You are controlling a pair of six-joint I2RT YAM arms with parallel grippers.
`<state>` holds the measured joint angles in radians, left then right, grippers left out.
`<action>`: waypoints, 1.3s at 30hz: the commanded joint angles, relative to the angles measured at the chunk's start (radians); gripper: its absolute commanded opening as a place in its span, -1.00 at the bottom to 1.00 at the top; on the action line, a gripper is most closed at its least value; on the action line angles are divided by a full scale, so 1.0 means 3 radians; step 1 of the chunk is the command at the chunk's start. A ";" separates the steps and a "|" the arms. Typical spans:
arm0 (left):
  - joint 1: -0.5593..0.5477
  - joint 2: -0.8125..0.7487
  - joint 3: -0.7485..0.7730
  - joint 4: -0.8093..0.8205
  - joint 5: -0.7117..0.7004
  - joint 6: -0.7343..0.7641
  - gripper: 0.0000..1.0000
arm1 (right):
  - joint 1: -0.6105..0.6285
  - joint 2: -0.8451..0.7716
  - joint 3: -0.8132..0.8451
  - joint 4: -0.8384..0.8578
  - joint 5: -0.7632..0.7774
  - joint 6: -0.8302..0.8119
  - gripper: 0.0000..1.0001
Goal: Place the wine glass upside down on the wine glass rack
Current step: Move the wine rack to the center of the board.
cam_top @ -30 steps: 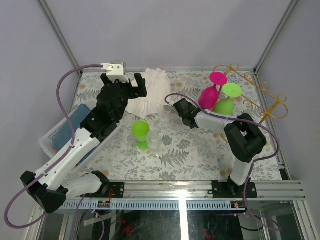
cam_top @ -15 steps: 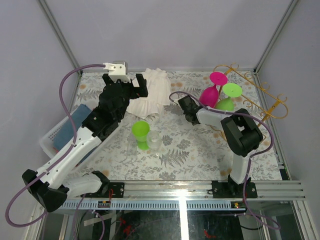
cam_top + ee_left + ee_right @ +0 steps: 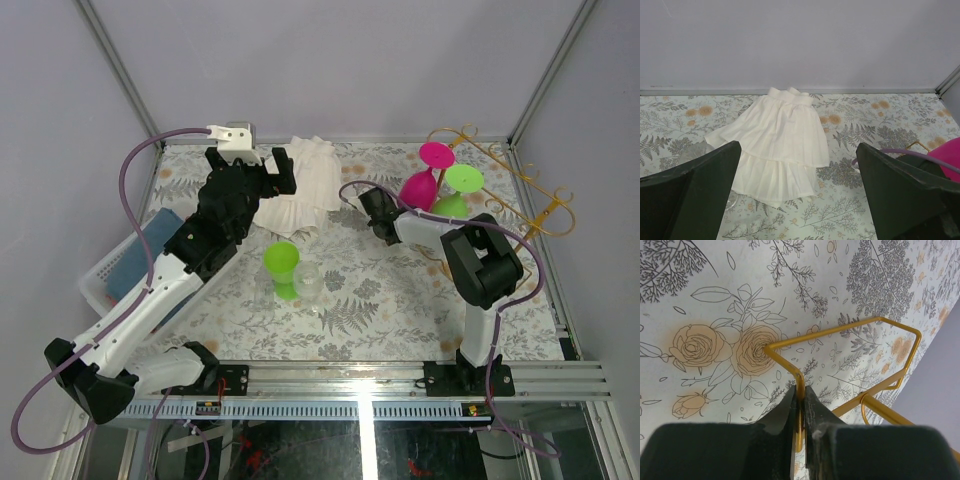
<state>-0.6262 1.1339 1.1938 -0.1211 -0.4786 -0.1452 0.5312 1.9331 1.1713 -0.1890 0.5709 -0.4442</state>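
Observation:
The gold wine glass rack (image 3: 520, 186) stands at the far right, with a pink wine glass (image 3: 419, 188) and a green wine glass (image 3: 453, 200) hanging upside down on its rails. My right gripper (image 3: 371, 206) sits low by the rack's left foot. In the right wrist view it (image 3: 800, 396) is shut on the thin gold wire of the rack's base (image 3: 840, 331). A lime green wine glass (image 3: 281, 266) stands mid-table beside a clear glass (image 3: 308, 281). My left gripper (image 3: 250, 172) hangs open above the white cloth (image 3: 775, 140), holding nothing (image 3: 797, 200).
A white plastic basket (image 3: 98, 276) with a blue item (image 3: 150, 250) sits at the left edge. The white pleated cloth (image 3: 300, 185) lies at the back centre. Metal frame posts rise at the far corners. The pink glass edge (image 3: 951, 155) shows right of the left gripper.
My right gripper has shifted a little toward the back and closed its fingers onto the rack's base wire. The left arm has barely moved.

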 commanded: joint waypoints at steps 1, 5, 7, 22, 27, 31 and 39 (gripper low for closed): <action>0.0036 0.0019 0.0032 0.0189 -0.0023 -0.0022 0.99 | -0.0064 0.0045 0.0108 0.0085 -0.0262 -0.0305 -1.00; 0.0047 0.0000 0.0030 0.0189 -0.0046 -0.0022 0.99 | -0.0081 0.0031 0.0087 0.0196 -0.0410 -0.0482 -1.00; 0.0056 -0.0034 0.0015 0.0203 -0.0084 -0.0018 0.99 | -0.0093 0.0034 0.0083 0.0268 -0.0454 -0.0590 -1.00; 0.0157 -0.0185 0.0008 0.0230 -0.0171 0.0006 0.99 | -0.0038 0.0018 0.0208 0.0555 -0.1250 -0.1054 -1.00; 0.0204 -0.0218 -0.0014 0.0249 -0.0174 -0.0012 0.99 | 0.0070 0.0065 0.0240 0.0602 -0.1449 -0.1225 -1.00; 0.0221 -0.0206 -0.0010 0.0244 -0.0152 -0.0025 0.99 | 0.0145 0.0083 0.0265 0.0627 -0.1646 -0.1349 -1.00; 0.0246 -0.0178 -0.0003 0.0230 -0.0109 -0.0053 0.99 | 0.0294 0.0075 0.0232 0.0630 -0.1927 -0.1535 -1.00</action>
<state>-0.5617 1.0798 1.1938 -0.1139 -0.5045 -0.1455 0.5838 1.9518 1.2091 -0.0319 0.1078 -0.8417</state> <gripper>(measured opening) 0.994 0.100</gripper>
